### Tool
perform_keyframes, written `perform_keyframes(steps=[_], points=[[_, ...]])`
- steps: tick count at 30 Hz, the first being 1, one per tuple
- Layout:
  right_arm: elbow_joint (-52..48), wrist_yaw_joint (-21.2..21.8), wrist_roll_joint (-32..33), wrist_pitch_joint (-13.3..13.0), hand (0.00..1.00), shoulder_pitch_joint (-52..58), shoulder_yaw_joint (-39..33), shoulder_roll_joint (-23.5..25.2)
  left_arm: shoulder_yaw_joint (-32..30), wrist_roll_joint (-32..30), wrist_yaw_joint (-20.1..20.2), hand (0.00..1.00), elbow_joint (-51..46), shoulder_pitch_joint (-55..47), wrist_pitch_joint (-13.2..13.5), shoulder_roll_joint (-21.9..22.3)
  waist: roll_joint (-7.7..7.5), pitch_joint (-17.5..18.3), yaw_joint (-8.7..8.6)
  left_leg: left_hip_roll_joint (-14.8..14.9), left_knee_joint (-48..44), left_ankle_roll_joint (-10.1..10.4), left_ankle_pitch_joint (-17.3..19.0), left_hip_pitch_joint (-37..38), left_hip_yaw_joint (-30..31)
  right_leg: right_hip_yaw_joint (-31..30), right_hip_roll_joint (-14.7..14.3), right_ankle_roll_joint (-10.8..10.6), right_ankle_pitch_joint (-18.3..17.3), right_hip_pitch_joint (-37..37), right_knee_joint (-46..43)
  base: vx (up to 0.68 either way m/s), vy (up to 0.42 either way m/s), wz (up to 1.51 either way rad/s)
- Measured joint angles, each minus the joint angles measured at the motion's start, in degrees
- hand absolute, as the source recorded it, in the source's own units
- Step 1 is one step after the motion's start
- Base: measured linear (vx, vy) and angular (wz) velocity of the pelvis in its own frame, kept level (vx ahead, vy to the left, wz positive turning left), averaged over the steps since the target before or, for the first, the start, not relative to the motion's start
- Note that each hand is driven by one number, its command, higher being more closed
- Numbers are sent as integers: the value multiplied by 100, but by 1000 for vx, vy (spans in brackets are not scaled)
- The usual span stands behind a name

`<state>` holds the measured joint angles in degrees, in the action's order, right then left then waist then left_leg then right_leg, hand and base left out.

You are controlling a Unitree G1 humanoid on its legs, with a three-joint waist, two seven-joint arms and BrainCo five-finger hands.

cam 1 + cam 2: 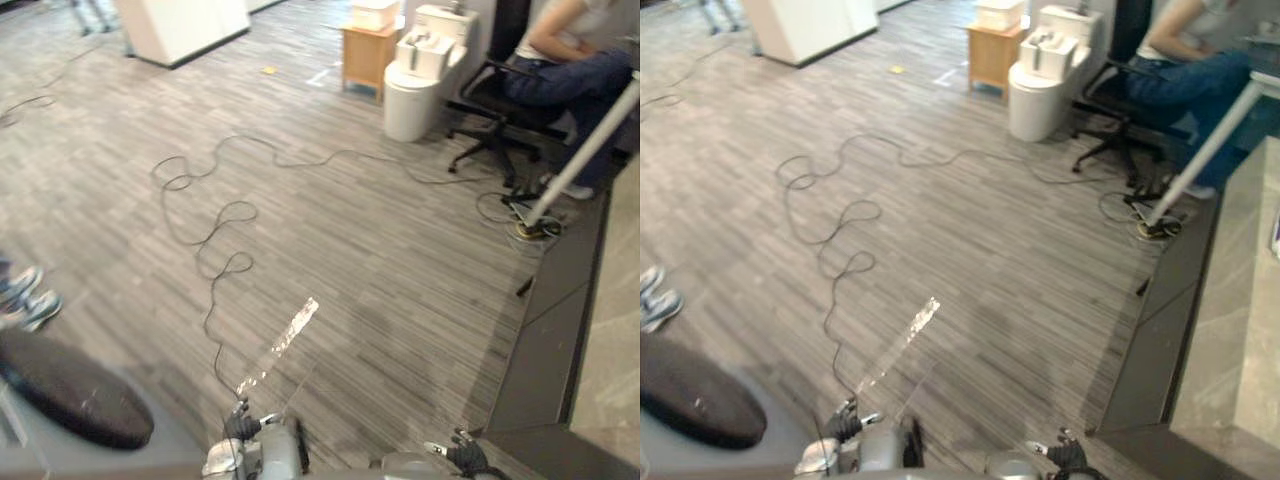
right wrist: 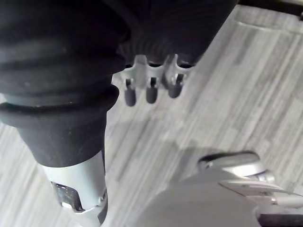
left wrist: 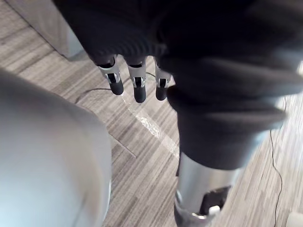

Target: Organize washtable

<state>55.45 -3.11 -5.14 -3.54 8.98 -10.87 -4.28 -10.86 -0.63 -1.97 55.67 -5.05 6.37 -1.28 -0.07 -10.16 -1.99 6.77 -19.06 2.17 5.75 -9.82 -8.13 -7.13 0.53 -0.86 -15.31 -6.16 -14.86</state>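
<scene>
In the left eye view, the left robot hand (image 1: pixel 240 424) and the right robot hand (image 1: pixel 466 456) show at the bottom edge, low over the wooden floor (image 1: pixel 350 230). The desk (image 1: pixel 612 330), a grey stone counter on a dark base, runs along the right edge. It stands to the right of the right robot hand and neither hand touches it. A shiny strip of tape (image 1: pixel 282 342) lies on the floor just ahead of the left robot hand. Far ahead, a white toilet (image 1: pixel 410 100) stands beside a small wooden cabinet (image 1: pixel 366 55). A person (image 1: pixel 570 60) sits there on a black office chair (image 1: pixel 490 100). At the left edge there is a pair of shoes (image 1: pixel 25 297) and, nearer, a dark round cushion (image 1: pixel 70 388).

In the right eye view, the scene is the same, and the desk shows more of its grey top.

In the left wrist view, the fingers (image 3: pixel 137 87) of the left robot hand hang relaxed over the floor and grip nothing.

In the right wrist view, the right robot hand has its fingers (image 2: pixel 151 93) loose in the same way, above the floor and with nothing in them.
</scene>
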Motion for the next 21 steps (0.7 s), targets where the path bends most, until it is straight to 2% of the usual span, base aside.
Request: perform_keyframes(steps=[1,2,3,4,6,8,9,11,12,13,15,16,17,18,19,20,21], points=[[-22,10,-9,-19,0,33,8,78,8,-5,-25,0,48,9,21,-96,-189,82,-10,-69,35,-41,178,131,-260,-100,133,-86,-58,99,-295,369,257,-94],[-18,21,-27,-23,0,56,18,130,14,-4,-41,0,62,7,21,-155,-302,131,27,-91,129,-104,229,268,-516,-117,211,-121,-78,341,-745,332,224,-101],[-15,40,-49,-23,0,80,18,202,14,-4,-57,0,88,4,18,-191,-351,157,59,-103,198,-156,273,398,-726,-100,259,-192,-39,611,-1251,282,204,-97],[-13,56,-61,-29,0,98,17,224,18,-5,-59,0,131,8,12,-227,-354,153,45,-138,347,-231,335,640,-924,-8,335,-434,101,922,-1907,258,192,-91],[-7,69,-62,-57,0,85,21,182,40,-7,-72,0,285,7,11,-249,-369,156,-27,-168,676,-286,375,1143,-1198,365,484,-482,33,1189,-2564,271,189,-68],[5,71,-61,-133,0,27,89,114,334,-6,-73,0,411,16,10,-299,-288,142,-109,-121,1199,-244,382,1688,-1417,1182,565,-268,-208,1463,-2482,235,110,-53],[9,70,-58,-147,0,2,134,85,393,-4,-74,0,451,51,11,-312,-274,136,-118,-90,1267,-206,405,1767,-1503,1360,560,-265,-207,1566,-2340,259,53,-58],[132,80,-71,-153,0,-183,280,-56,476,-3,-74,0,586,167,-44,-320,-174,78,-136,79,1413,-52,500,2026,-1810,2309,518,-78,-82,1977,-1629,247,-8,-63],[161,80,-73,-153,0,-218,303,-82,520,-4,-77,0,586,166,-57,-321,-142,60,-150,109,1445,-8,510,2114,-1882,2557,495,44,35,2047,-1390,289,-17,-46],[162,80,-104,-153,0,-230,311,-79,658,-7,-72,0,616,131,-82,-357,-136,56,-206,84,1524,96,520,2226,-1954,2829,433,195,370,2073,-923,328,-54,-19],[160,70,-111,-164,0,-137,292,-32,672,-18,-60,0,688,129,-90,-345,-204,75,-297,-54,1472,331,650,2495,-1875,2719,451,473,1077,2011,-662,394,-110,8],[165,80,-115,-152,0,-172,260,-139,641,-22,-72,0,701,133,-94,-287,-52,79,-358,59,1330,450,713,2592,-1845,2754,411,533,949,1955,-841,438,-169,2],[172,78,-151,-140,0,-175,278,-182,632,-30,-60,0,684,124,-89,-223,18,97,-339,163,960,576,663,2489,-1851,2708,364,573,799,1911,-826,506,-260,-21],[168,78,-171,-130,0,-182,269,-181,614,-32,-68,0,675,153,-89,-165,104,53,-355,435,-110,743,608,2094,-1781,2619,263,654,706,1765,-725,396,-260,-32],[165,82,-170,-128,0,-185,255,-208,579,-31,-63,0,670,164,-91,-163,148,16,-348,595,-630,840,598,1901,-1682,2571,161,666,698,1632,-619,402,-268,-56],[212,80,-170,-95,0,-201,239,-252,506,-40,-60,0,608,154,-91,-95,194,-30,-316,851,-1624,968,625,1682,-1485,2429,-81,683,706,1280,-319,397,-202,-82],[227,65,-163,-60,0,-183,239,-248,442,-54,-60,0,528,105,-82,-84,194,-38,-298,950,-2376,956,658,1596,-1354,2185,-277,711,691,872,-48,383,-166,-108]])
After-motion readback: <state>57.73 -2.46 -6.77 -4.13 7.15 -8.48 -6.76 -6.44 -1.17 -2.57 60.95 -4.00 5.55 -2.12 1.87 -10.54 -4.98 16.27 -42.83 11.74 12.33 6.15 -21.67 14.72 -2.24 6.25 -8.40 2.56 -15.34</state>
